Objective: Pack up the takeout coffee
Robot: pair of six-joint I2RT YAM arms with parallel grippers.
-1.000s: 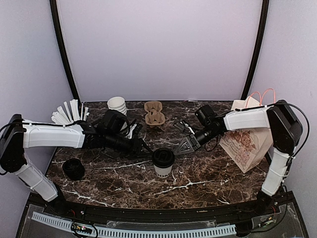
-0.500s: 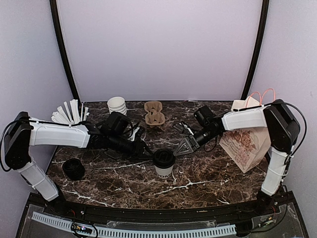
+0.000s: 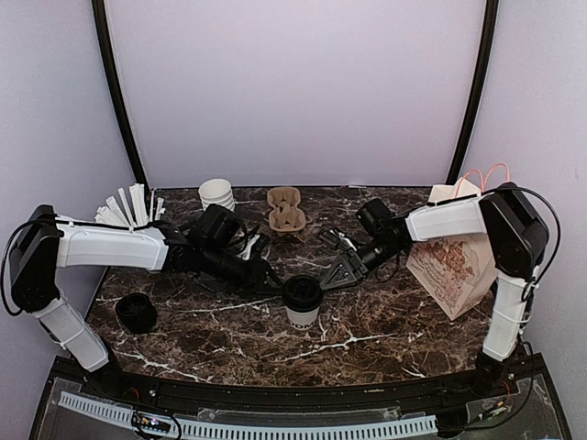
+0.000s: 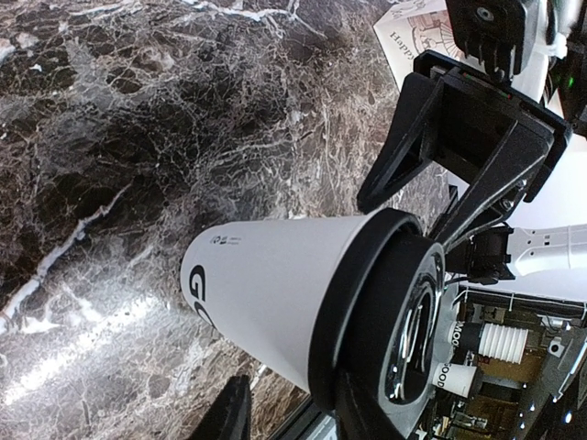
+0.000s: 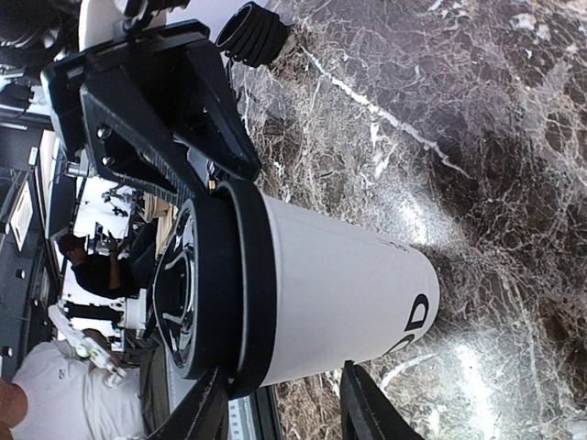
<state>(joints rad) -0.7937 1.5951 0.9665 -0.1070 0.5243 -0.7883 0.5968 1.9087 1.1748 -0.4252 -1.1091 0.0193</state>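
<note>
Takeout coffee cup [image 3: 302, 302] stood on surface [image 3: 394, 321]; left jaws, right jaws spread empty beside it; uneven closing risked toppling it.

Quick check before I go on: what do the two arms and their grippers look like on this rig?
The left arm and right arm match: white boxy link shells, black joint housings, and a thin black cable looping at each shoulder. The left gripper and right gripper are all black, with triangular, open-framed fingers. No readable markings show.
</note>
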